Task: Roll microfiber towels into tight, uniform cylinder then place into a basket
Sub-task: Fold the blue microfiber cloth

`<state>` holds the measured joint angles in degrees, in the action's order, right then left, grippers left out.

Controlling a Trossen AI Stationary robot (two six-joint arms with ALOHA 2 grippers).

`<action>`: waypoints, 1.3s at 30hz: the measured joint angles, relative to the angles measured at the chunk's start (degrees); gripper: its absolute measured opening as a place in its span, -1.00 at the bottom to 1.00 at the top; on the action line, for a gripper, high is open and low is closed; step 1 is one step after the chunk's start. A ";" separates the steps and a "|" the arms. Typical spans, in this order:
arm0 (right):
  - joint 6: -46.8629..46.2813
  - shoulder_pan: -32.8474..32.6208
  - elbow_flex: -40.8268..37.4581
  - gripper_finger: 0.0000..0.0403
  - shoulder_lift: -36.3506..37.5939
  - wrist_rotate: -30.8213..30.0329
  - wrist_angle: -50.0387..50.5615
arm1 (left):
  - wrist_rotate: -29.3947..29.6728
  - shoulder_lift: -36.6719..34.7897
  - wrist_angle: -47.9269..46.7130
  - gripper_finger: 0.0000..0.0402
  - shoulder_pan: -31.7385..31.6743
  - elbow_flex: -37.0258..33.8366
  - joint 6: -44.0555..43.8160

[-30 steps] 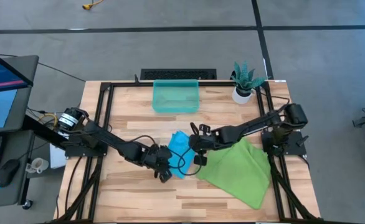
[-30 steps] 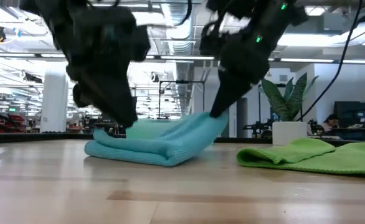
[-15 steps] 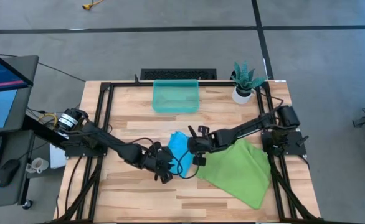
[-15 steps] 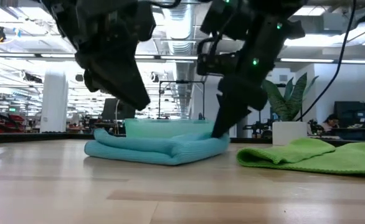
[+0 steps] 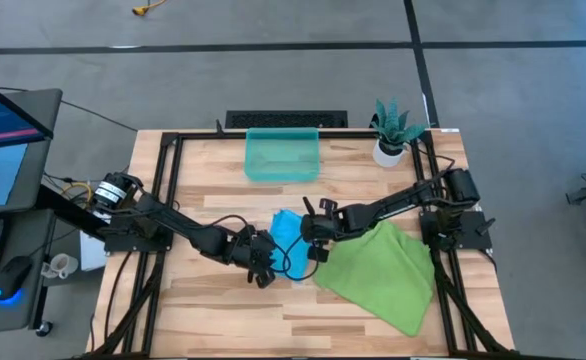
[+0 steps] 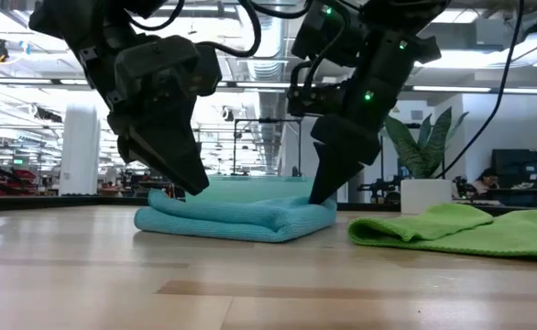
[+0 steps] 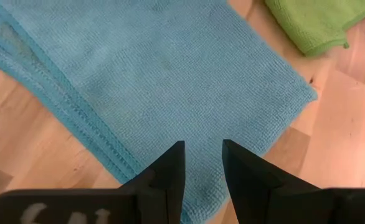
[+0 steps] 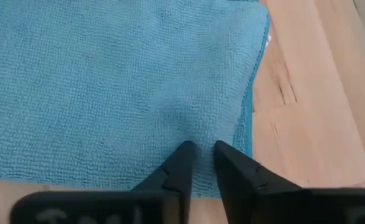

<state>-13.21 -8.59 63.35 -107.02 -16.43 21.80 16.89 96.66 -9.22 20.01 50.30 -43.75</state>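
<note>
Both end effectors down on the blue towel (image 5: pixel 285 232)

Left end effector (image 7: pixel 202 163) and right end effector (image 8: pixel 201 163) sit slightly parted, released, tips on the folded cloth mid-bench (image 5: pixel 373 190).

Blue towel (image 7: pixel 139 87): nubby matt cloth; green towel (image 5: pixel 373 275) same; table (image 5: pixel 213 185) pale wood, smooth; basket (image 5: pixel 282 156) translucent plastic.

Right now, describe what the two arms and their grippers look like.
Both arms are dark, jointed links with black cables looping beside them. The left gripper ends in two flat, dark, tapering fingers on a black bar bearing faint pale markings. The right gripper matches it. In the low view, small green lights glow on the right arm.
</note>
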 joint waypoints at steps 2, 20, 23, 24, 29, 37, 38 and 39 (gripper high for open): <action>0.15 -0.01 0.00 -0.42 0.00 0.00 0.02 | -0.16 0.00 -0.08 -0.51 0.00 0.00 0.02; -1.31 -6.24 6.47 0.09 5.76 -0.84 15.53 | -4.57 1.66 -1.98 -0.51 0.37 0.02 -0.07; -1.57 -8.50 6.54 0.08 6.96 -3.90 17.35 | -7.14 3.77 -1.78 -0.51 0.33 0.01 -1.33; -1.63 -9.16 6.49 0.08 7.32 -5.14 18.33 | -8.00 4.32 -1.23 -0.51 0.22 0.18 -2.51; -3.53 -11.95 6.49 0.08 8.92 -10.86 21.79 | -9.22 4.35 0.45 -0.51 0.18 0.14 -10.88; -4.36 -13.53 3.75 0.09 9.44 -11.03 22.37 | -11.97 4.13 8.48 -0.51 2.52 2.88 -5.94; -4.37 -13.52 3.56 0.09 9.43 -10.16 22.24 | -12.30 4.13 8.30 -0.51 2.79 3.32 -4.54; -4.39 -13.52 3.50 0.09 9.40 -9.28 21.83 | -12.58 4.13 8.50 -0.51 3.00 3.77 -3.38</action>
<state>-17.60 -22.11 66.85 -97.62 -25.70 43.63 4.31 100.79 -0.71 23.01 54.07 -47.13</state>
